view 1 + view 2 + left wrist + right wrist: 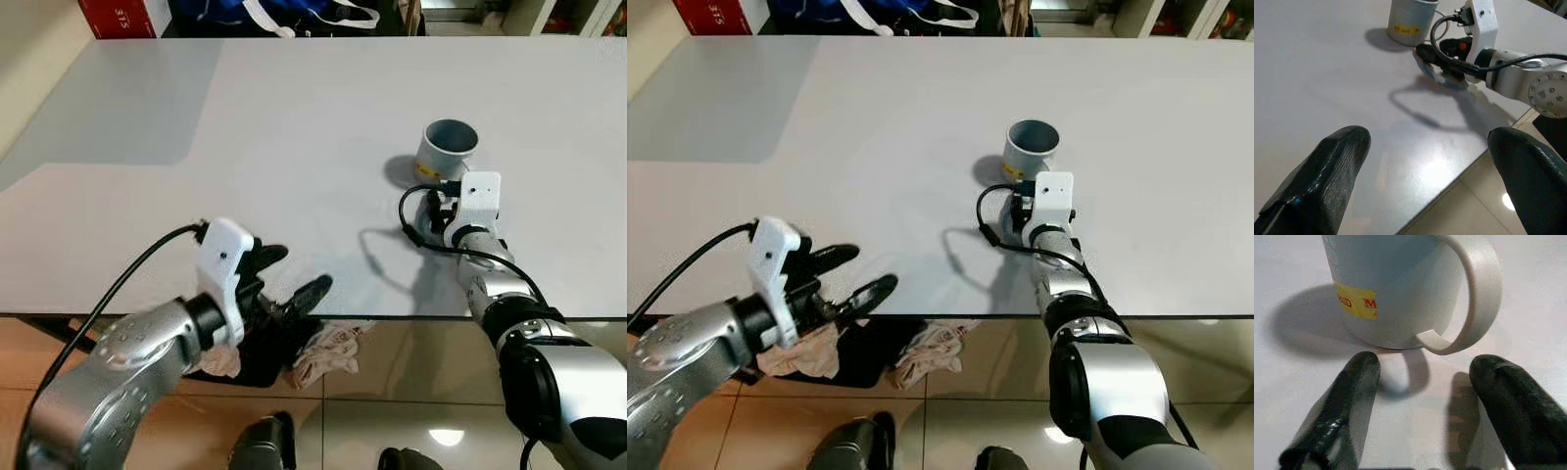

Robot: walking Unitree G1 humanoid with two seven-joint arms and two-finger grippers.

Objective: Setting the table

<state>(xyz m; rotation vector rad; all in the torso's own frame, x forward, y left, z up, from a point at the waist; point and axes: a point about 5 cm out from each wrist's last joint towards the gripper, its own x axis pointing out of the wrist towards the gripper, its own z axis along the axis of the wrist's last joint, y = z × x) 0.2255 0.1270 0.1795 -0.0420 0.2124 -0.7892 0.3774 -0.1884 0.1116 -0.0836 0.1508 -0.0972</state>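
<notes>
A pale grey-blue mug (448,149) with a yellow label stands upright on the white table (245,147), right of centre. My right gripper (438,201) rests low over the table just in front of it, open. In the right wrist view the mug's handle (1476,293) faces the gap between the two black fingers (1337,416), and nothing is held. My left gripper (299,272) hovers at the table's near edge, left of centre, open and empty. The left wrist view shows its fingertips (1337,166) pointing across the table toward the mug (1410,19).
The table's near edge runs just behind my left gripper. Below it, on the tiled floor, lie a crumpled pinkish cloth (328,352) and a dark item (257,364). A red box (122,15) and a blue bag (265,12) sit beyond the far edge.
</notes>
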